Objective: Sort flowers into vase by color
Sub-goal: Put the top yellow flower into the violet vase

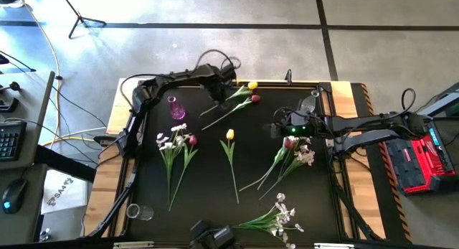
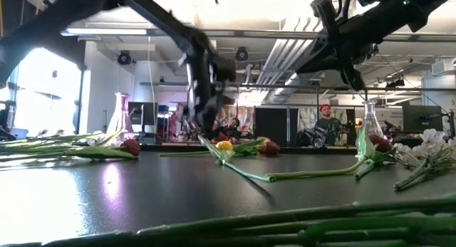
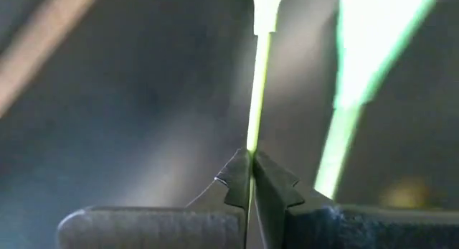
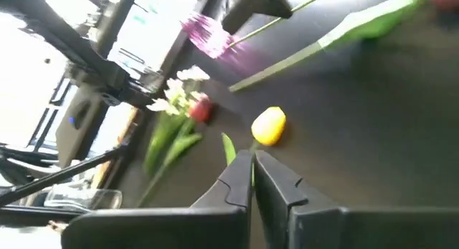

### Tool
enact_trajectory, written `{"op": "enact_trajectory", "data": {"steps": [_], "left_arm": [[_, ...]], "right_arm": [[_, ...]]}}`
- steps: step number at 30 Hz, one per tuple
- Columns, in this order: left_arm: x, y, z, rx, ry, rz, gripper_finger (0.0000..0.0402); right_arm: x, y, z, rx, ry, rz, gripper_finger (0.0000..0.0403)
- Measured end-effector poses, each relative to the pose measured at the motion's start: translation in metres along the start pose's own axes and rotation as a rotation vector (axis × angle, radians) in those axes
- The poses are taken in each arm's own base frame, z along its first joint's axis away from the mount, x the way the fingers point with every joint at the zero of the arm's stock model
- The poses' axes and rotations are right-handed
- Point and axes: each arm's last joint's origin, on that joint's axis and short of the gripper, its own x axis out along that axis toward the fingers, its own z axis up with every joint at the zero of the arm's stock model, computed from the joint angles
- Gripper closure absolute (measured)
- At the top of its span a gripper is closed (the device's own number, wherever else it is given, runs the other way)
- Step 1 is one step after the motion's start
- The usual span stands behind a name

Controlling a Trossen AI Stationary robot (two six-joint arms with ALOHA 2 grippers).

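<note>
The left gripper [image 3: 251,166] is clamped on a thin green stem [image 3: 257,91] at the far side of the black mat [image 1: 208,206]; the right gripper [image 4: 252,166] is closed, empty. Stems look light and springy, best pinched mid-length. A purple vase [image 1: 175,107] stands far-left.

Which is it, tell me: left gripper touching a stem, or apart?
Touching. The left wrist view shows the left gripper shut on a thin green stem, which runs straight down between the fingertips with no gap.
</note>
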Motion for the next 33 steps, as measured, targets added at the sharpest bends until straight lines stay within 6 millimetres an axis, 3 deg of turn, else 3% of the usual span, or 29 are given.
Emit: {"op": "enact_trajectory", "data": {"steps": [4,10,16,19,22,26,30,33], "left_arm": [[-0.041,-0.011,0.001,0.021,-0.135,-0.029,0.0401],[-0.101,-0.046,-0.006,0.131,-0.351,-0.159,0.0401],[-0.135,-0.082,-0.016,0.208,-0.511,-0.248,0.0401],[-0.140,-0.098,-0.019,0.228,-0.541,-0.307,0.0401],[-0.138,-0.112,-0.024,0.240,-0.535,-0.347,0.0401],[-0.143,-0.130,-0.031,0.276,-0.556,-0.380,0.0401],[-0.142,-0.139,-0.035,0.280,-0.541,-0.392,0.0401],[-0.143,-0.142,-0.037,0.285,-0.542,-0.396,0.0401]], "right_arm": [[-0.001,0.009,0.008,-0.037,-0.111,0.071,0.0366],[-0.003,0.014,0.025,-0.003,-0.341,0.076,0.0267],[-0.005,0.015,0.042,0.059,-0.406,0.173,0.0169],[-0.006,0.015,0.048,0.057,-0.400,0.222,0.0144],[-0.006,0.012,0.051,0.059,-0.405,0.216,0.0144],[-0.006,0.010,0.054,0.064,-0.417,0.207,0.0174],[-0.006,0.010,0.054,0.050,-0.417,0.204,0.0240],[-0.006,0.010,0.054,0.029,-0.412,0.206,0.0313]]}}
